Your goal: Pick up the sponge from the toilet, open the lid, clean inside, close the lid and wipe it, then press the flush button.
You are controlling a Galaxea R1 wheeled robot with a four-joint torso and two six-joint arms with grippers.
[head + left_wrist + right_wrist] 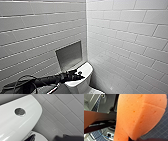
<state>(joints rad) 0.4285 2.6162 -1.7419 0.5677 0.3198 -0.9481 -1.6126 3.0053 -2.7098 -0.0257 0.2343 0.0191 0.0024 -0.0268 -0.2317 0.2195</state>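
The white toilet (83, 81) stands in the corner, its cistern top (11, 125) glossy and flat. The flush button (20, 112), dark with a metal ring, sits in the middle of that top. My left gripper (75, 75) hovers open just above the cistern top, close beside the button; its dark fingertips (32, 137) are spread wide with nothing between them. A white rounded part of the lid (40, 138) shows below the cistern edge. The orange-red sponge (140, 115) is pinched and folded in my shut right gripper (134, 139), down by the robot's base.
White tiled walls (125, 37) close in on both sides of the toilet. A grey recessed niche (68, 55) is set in the wall just above the cistern. Cables (22, 80) loop around my left arm at the lower left.
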